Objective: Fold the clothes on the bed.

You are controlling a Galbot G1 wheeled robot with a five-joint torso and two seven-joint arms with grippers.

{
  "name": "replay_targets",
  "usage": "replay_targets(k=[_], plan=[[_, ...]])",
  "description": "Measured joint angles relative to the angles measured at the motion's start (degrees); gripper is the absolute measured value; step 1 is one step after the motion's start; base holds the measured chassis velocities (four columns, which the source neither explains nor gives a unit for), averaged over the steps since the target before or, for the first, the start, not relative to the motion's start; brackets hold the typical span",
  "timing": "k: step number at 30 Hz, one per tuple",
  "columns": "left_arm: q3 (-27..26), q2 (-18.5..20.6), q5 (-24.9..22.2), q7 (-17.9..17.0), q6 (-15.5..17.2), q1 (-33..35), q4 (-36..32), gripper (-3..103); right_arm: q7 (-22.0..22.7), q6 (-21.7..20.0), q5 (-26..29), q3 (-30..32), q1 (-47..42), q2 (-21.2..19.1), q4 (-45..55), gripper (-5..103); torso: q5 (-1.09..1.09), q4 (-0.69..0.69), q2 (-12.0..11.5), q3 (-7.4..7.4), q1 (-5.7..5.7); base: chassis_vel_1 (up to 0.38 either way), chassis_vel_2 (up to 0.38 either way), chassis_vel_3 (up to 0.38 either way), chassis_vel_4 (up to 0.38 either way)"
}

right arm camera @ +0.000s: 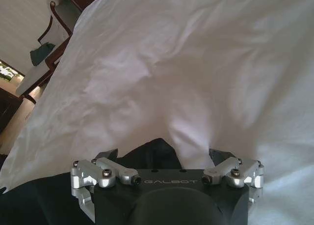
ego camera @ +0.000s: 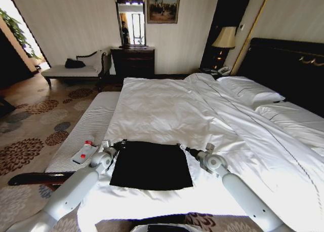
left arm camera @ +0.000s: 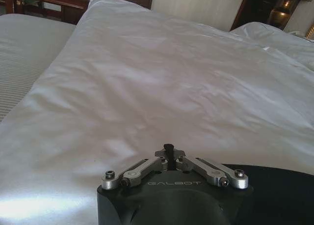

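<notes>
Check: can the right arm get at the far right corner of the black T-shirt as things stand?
Probably yes. The right gripper is already at that corner of the black T-shirt, its fingers spread around a bunched bit of fabric. Nothing lies between them on the bed.

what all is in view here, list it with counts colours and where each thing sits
T-shirt: 1, black, flat on the near end of the bed, a gripper at each far corner
bed: 1, white sheets, dark headboard, centre and right
pillows: 2 or more, white, by the headboard
bench: 1, grey-striped, along the bed's left side
bottle: 1, white with red cap, on the bench
chaise longue: 1, cream, far left, something dark lying on it
dresser: 1, dark wood, far wall
painting: 1, above the dresser
lamp: 1, cream shade, beside the headboard
left gripper: 1, shut, shirt's far left corner
right gripper: 1, open, shirt's far right corner
</notes>
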Motion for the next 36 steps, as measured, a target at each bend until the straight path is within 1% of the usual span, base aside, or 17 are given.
replay_targets(k=[2, 3, 4, 7, 9, 12, 13, 15, 16, 18, 19, 23, 24, 26, 27, 31, 36], plan=[[0.0, 0.0, 0.1, -0.1, 0.0, 0.1, -0.2, 2, -0.1, 0.0, -0.1, -0.3, 0.2, 0.2, -0.1, 103, 0.0, 0.0, 0.0, 0.0, 0.0, 0.0, 0.0, 0.0, 0.0], [0.0, 0.1, 0.1, -0.1, 0.0, 0.1, -0.3, 2, -0.1, -0.1, -0.2, -0.4, 0.3, 0.3, -0.3, 99, 0.0, 0.0, 0.0, 0.0, 0.0, 0.0, 0.0, 0.0, 0.0], [0.0, 0.1, 0.1, -0.1, 0.0, 0.1, -0.3, 2, -0.1, -0.1, -0.2, -0.4, 0.3, 0.3, -0.3, 99, 0.0, 0.0, 0.0, 0.0, 0.0, 0.0, 0.0, 0.0, 0.0], [0.1, 0.1, 0.1, -0.2, 0.0, 0.0, -0.3, 2, -0.6, -0.1, -0.7, -0.8, 0.5, 0.5, -0.7, 84, 0.0, 0.0, 0.0, 0.0, 0.0, 0.0, 0.0, 0.0, 0.0], [0.1, 0.2, 0.1, -0.2, 0.0, 0.0, -0.3, 2, -0.6, -0.1, -0.7, -0.8, 0.5, 0.5, -0.7, 84, 0.0, 0.0, 0.0, 0.0, 0.0, 0.0, 0.0, 0.0, 0.0], [0.0, 0.2, 0.1, -0.2, 0.1, -0.1, -0.4, 2, -0.7, -0.1, -0.7, -1.2, 0.6, 0.5, -0.5, 68, 0.0, 0.0, 0.0, 0.0, 0.0, 0.0, 0.0, 0.0, 0.0], [0.0, 0.2, 0.1, -0.2, 0.1, -0.1, -0.4, 2, -0.7, -0.1, -0.7, -1.2, 0.6, 0.5, -0.5, 68, 0.0, 0.0, 0.0, 0.0, 0.0, 0.0, 0.0, 0.0, 0.0], [-0.2, 0.1, 0.1, -0.2, 0.1, 0.2, -0.4, 2, -0.6, -0.1, -0.7, -1.4, 0.6, 0.5, -0.3, 57, 0.01, 0.0, 0.0, 0.0, 0.0, 0.0, 0.0, 0.0, 0.0], [-0.2, 0.1, 0.1, -0.2, 0.1, 0.2, -0.4, 2, -0.6, -0.1, -0.7, -1.4, 0.6, 0.5, -0.3, 57, 0.01, 0.0, 0.0, 0.0, 0.0, 0.0, 0.0, 0.0, 0.0], [-0.4, 0.1, 0.3, -0.2, 0.0, 0.6, -0.5, 2, -0.5, 0.0, -0.8, -1.6, 0.5, 0.4, -0.1, 46, 0.0, 0.0, 0.0, 0.0, 0.0, 0.0, 0.0, 0.0, 0.0], [-0.4, 0.1, 0.3, -0.2, 0.0, 0.6, -0.5, 2, -0.5, 0.0, -0.8, -1.6, 0.5, 0.4, -0.1, 46, 0.0, 0.0, 0.0, 0.0, 0.0, 0.0, 0.0, 0.0, 0.0], [-0.6, 0.3, 0.5, -0.2, 0.0, 1.2, -0.7, 2, -0.4, 0.1, -0.8, -1.7, 0.4, 0.4, 0.4, 24, 0.01, 0.0, 0.0, 0.0, 0.0, 0.0, 0.0, 0.0, 0.0], [-0.6, 0.3, 0.5, -0.2, 0.0, 1.2, -0.7, 2, -0.4, 0.1, -0.8, -1.7, 0.4, 0.4, 0.4, 24, 0.01, 0.0, 0.0, 0.0, 0.0, 0.0, 0.0, 0.0, 0.0], [-0.6, 0.3, 0.5, -0.2, 0.0, 1.3, -0.9, 2, -0.2, 0.2, -0.8, -1.7, 0.4, 0.4, 0.6, 19, 0.01, 0.0, 0.0, 0.0, 0.0, 0.0, 0.0, 0.0, 0.0], [-0.7, 0.3, 0.5, -0.3, -0.1, 1.3, -1.0, 2, -0.1, 0.2, -0.8, -1.7, 0.5, 0.4, 0.8, 8, 0.01, 0.0, 0.0, 0.0, 0.0, 0.0, 0.0, 0.0, 0.0], [-0.7, 0.3, 0.5, -0.4, -0.1, 1.3, -1.2, 2, 0.0, 0.3, -0.5, -1.7, 0.8, 0.3, 1.2, 2, 0.01, 0.0, 0.0, 0.0, 0.0, 0.0, 0.0, 0.0, 0.0], [-0.7, 0.2, 0.4, -0.8, -0.1, 1.3, -1.8, 2, 0.1, 0.3, -0.5, -1.6, 0.8, 0.2, 1.8, 1, 0.01, 0.0, 0.0, 0.0, 0.0, 0.0, 0.0, 0.0, 0.0]])
